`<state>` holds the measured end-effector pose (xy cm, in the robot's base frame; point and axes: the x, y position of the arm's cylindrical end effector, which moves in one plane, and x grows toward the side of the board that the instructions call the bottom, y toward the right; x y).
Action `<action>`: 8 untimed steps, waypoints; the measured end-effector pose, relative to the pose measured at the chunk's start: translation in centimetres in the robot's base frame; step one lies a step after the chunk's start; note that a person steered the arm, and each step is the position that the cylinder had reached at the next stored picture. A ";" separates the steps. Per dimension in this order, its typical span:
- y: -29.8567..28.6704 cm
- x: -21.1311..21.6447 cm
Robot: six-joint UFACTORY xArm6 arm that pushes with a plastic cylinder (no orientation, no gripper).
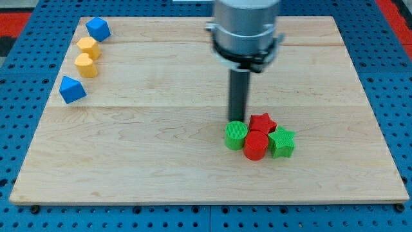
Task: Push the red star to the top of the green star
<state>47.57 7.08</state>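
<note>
Pale wooden boards make up the surface [161,148], which lies on a blue pegboard base [19,77] with a strip of red showing at the view's top corners. No jaws exist on this arm, so nothing is held; it ends in a dark rod hanging from a grey cylindrical housing [246,29] at the view's top centre. My tip [239,121] comes down just behind the green cylinder [235,135], at the upper left of a tight cluster of four blocks right of centre. The red star [262,122] sits at the top of that cluster, just right of my tip and touching or nearly touching it. Below it stands a red cylinder [255,145], pressed between the green cylinder on the view's left and the green star [282,142] on the view's right. The red star thus lies up and to the left of the green star, close beside it. Well apart, along the view's left edge, a blue block [98,28], two yellow blocks [88,46] [85,64] and another blue block [72,89] run in a slanted line.
</note>
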 end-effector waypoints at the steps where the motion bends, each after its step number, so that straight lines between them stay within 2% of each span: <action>1: 0.9 -1.5; 2: 5.3 -0.7; 3: 12.5 -0.7; 4: 15.3 2.7; 5: 11.6 3.6; 6: 5.5 3.4; 8: -3.2 2.1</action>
<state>49.64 3.90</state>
